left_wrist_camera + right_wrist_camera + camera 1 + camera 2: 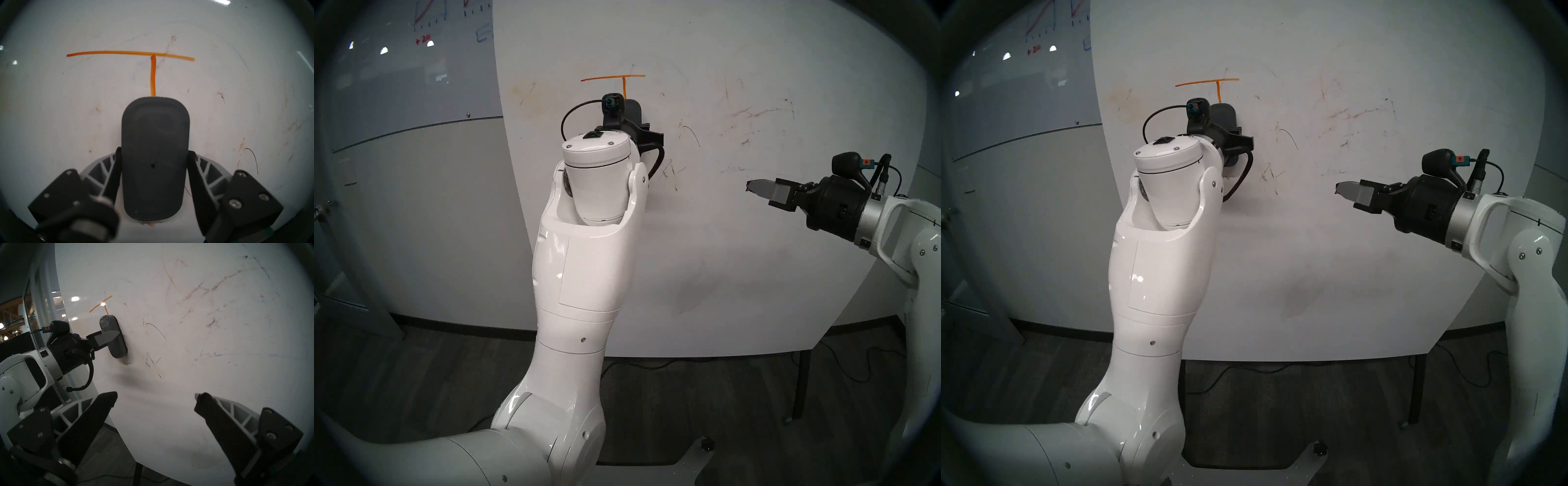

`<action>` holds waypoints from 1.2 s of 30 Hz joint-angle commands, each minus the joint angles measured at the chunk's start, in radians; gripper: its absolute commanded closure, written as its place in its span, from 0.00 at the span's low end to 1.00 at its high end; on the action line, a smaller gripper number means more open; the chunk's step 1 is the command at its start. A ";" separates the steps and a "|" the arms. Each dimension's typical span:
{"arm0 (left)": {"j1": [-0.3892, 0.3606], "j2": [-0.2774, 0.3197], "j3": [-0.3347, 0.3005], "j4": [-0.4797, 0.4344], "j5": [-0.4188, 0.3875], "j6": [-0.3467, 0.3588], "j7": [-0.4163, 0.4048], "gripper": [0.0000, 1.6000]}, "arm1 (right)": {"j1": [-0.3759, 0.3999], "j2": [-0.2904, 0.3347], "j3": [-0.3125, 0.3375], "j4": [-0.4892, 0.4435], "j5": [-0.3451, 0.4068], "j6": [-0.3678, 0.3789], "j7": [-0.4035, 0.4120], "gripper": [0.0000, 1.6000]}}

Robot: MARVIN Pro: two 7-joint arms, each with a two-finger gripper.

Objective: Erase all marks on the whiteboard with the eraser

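Note:
The whiteboard (721, 254) stands upright in front of me. An orange T-shaped mark (153, 74) is drawn on it, also showing in the head view (624, 86). My left gripper (154, 151) is shut on the dark grey eraser (155, 129), its fingers clamping the two long sides. The eraser lies flat against the board, and its top end covers the foot of the T's stem. Faint brown and dark scribbles (755, 113) spread to the right of it. My right gripper (156, 395) hangs open and empty, a little off the board at the right (758, 190).
A greyish glass board with red and blue graph drawings (415, 68) is on the wall at the upper left. A dark metal leg (801, 383) stands under the whiteboard's lower right edge, with cables on the floor beside it.

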 commanded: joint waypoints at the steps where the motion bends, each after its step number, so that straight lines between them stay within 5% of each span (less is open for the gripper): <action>1: -0.086 -0.014 0.001 -0.031 0.002 0.001 -0.005 1.00 | 0.009 0.002 0.006 -0.003 0.000 -0.003 -0.001 0.00; 23: -0.218 -0.047 -0.046 0.006 -0.017 0.084 -0.030 1.00 | 0.009 0.002 0.006 -0.003 0.000 -0.003 -0.001 0.00; 36: -0.184 -0.072 0.012 0.003 -0.031 0.147 -0.040 1.00 | 0.010 0.002 0.006 -0.003 0.000 -0.002 -0.001 0.00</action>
